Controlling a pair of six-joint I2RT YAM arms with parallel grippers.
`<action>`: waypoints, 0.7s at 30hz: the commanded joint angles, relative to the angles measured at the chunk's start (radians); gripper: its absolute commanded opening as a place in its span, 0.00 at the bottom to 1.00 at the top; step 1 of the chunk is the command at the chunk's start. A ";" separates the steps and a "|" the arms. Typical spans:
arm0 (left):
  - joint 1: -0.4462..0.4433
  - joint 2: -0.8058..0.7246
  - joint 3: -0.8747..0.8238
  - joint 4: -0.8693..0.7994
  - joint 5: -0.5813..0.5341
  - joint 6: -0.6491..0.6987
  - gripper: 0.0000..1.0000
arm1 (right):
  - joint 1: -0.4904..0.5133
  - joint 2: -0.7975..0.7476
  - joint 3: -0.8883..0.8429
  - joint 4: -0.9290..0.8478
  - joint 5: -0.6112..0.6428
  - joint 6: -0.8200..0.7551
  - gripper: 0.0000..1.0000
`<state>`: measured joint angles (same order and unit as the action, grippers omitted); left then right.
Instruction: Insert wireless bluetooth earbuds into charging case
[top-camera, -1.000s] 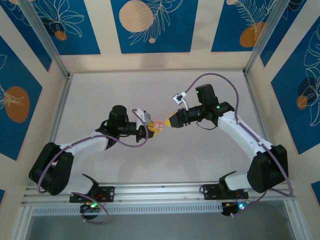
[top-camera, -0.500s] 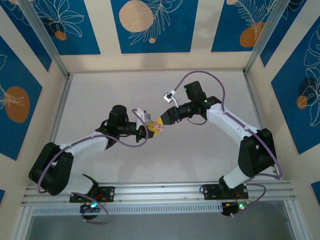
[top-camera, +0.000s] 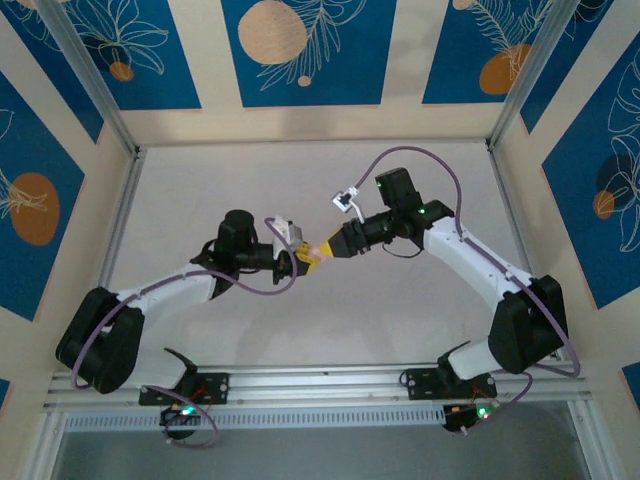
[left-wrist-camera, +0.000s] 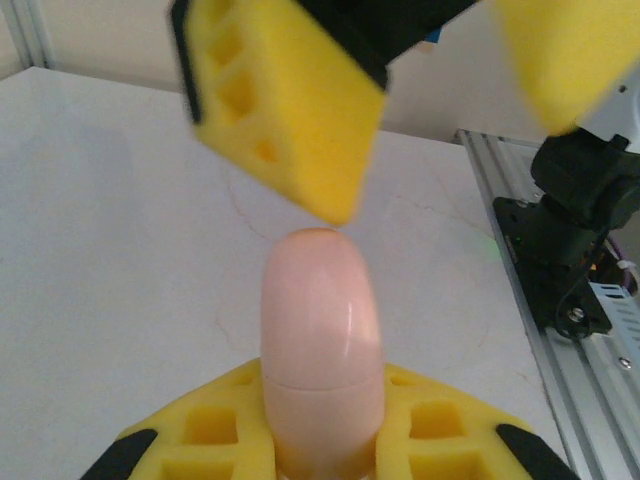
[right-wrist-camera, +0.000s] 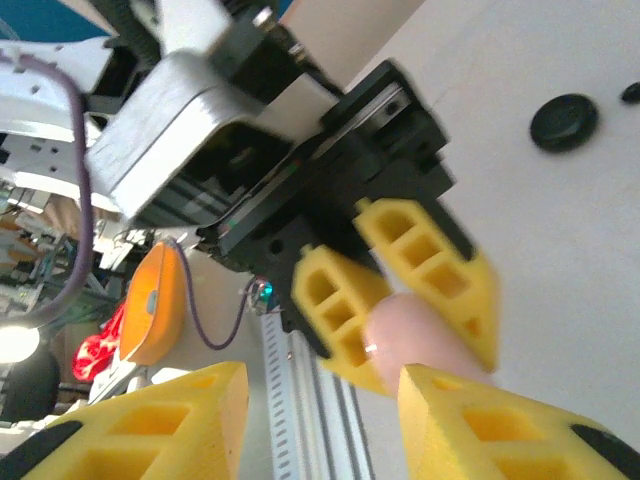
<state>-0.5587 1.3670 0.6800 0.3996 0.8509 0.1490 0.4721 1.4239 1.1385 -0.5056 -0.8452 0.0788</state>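
Earbud (right-wrist-camera: 631, 92): one tiny black piece, cut by the frame edge, lay on the white table (top-camera: 200, 190) at the upper right of the right wrist view, near a round black disc (right-wrist-camera: 564, 121).
Charging case (left-wrist-camera: 320, 340): pink, oval, lid closed, at centre of the overhead view, clamped at its base by the left gripper (top-camera: 304, 258).
Right gripper (right-wrist-camera: 318, 420): jaws apart, one yellow finger (left-wrist-camera: 290, 110) just above the case's tip; contact uncertain.
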 joint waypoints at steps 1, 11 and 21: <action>-0.004 -0.016 0.030 0.039 -0.014 -0.016 0.16 | 0.011 -0.024 -0.028 -0.059 -0.040 -0.001 0.42; -0.007 0.022 0.052 0.034 -0.058 -0.082 0.16 | -0.089 -0.130 -0.085 0.100 0.068 0.131 0.52; -0.053 0.250 0.244 -0.062 -0.255 -0.442 0.12 | -0.293 -0.220 -0.217 0.148 0.273 0.416 0.53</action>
<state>-0.5877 1.5627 0.8570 0.3729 0.6624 -0.1329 0.2031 1.2350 0.9508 -0.3576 -0.6388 0.3946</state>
